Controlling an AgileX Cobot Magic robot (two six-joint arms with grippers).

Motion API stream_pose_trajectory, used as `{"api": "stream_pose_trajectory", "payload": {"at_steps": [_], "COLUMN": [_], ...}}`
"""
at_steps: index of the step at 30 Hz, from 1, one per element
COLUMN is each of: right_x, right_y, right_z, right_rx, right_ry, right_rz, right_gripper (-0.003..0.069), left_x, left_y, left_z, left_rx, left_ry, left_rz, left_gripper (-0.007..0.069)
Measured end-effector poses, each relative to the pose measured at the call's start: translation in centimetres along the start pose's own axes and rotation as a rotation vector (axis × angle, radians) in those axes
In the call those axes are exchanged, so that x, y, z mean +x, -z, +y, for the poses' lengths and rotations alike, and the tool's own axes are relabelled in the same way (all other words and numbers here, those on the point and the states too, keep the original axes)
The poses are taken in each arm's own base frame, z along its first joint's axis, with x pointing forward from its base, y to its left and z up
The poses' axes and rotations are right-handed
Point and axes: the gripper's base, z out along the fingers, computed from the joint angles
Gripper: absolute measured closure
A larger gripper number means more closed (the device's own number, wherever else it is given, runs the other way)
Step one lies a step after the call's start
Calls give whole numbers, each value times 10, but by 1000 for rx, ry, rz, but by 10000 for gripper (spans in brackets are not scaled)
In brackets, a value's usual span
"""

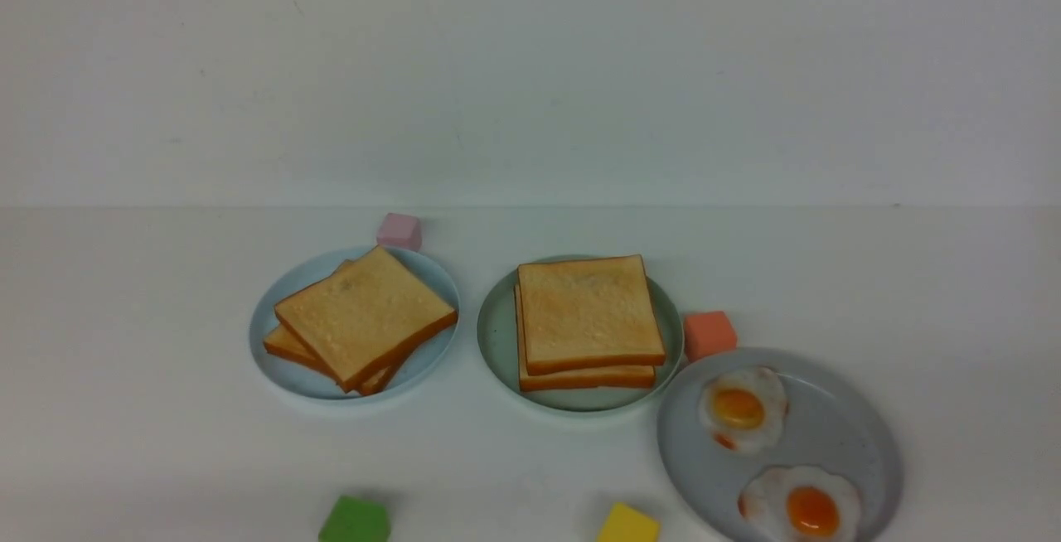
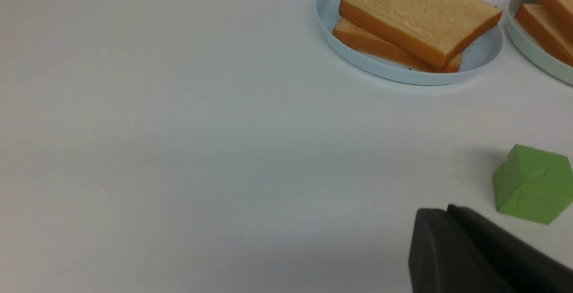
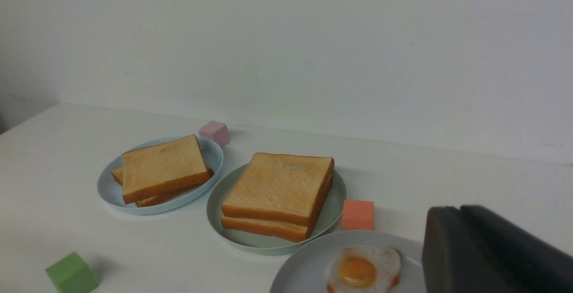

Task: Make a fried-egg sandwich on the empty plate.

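The mint-green plate (image 1: 497, 343) holds two square toast slices (image 1: 588, 314) stacked flat; only the slices' crust edges show, and I cannot tell what lies between them. Two fried eggs (image 1: 742, 408) lie on the grey plate (image 1: 837, 434) at the front right. Neither gripper shows in the front view. In the left wrist view my left gripper (image 2: 447, 210) hangs over bare table beside a green cube (image 2: 532, 185), its black fingers pressed together and holding nothing. In the right wrist view my right gripper (image 3: 459, 208) is near the grey plate's edge (image 3: 304, 261), fingers together and holding nothing.
A pale blue plate (image 1: 290, 376) on the left carries two more toast slices (image 1: 365, 314). Small cubes lie around: pink (image 1: 399, 231) behind the blue plate, orange (image 1: 709, 335) between the mint and grey plates, green (image 1: 355, 521) and yellow (image 1: 628, 525) at the front edge.
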Motion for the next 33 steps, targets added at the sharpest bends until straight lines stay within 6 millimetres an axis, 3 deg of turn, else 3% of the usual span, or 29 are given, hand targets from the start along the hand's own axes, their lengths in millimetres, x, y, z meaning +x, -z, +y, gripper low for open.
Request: {"api": "stream_pose_trajectory", "payload": {"at_steps": [7,14,20,26,31,33], "right_x": [8,8,15,52,111,111], "right_y": [2,6,14,9,-1,-2], "right_z": [-1,-5,-7,-12,-21,-22], "right_rx": [101,256,350,405,442,444], "right_ry": [-106,28,4,-85,-125,-121], "right_rz": [68,66,20,62,188,174], "right_gripper": [599,587,582,575,573,571], "left_x": [0,0,0,0,0,0], "left_y": [0,0,0,0,0,0], "left_z": [0,0,0,0,0,0], "left_rx": [0,0,1,1,1,1], "left_ry": [0,1,2,3,3,3], "left_rz": [0,0,0,0,-1,-3], "left_gripper": [589,585,576,569,564,562]}}
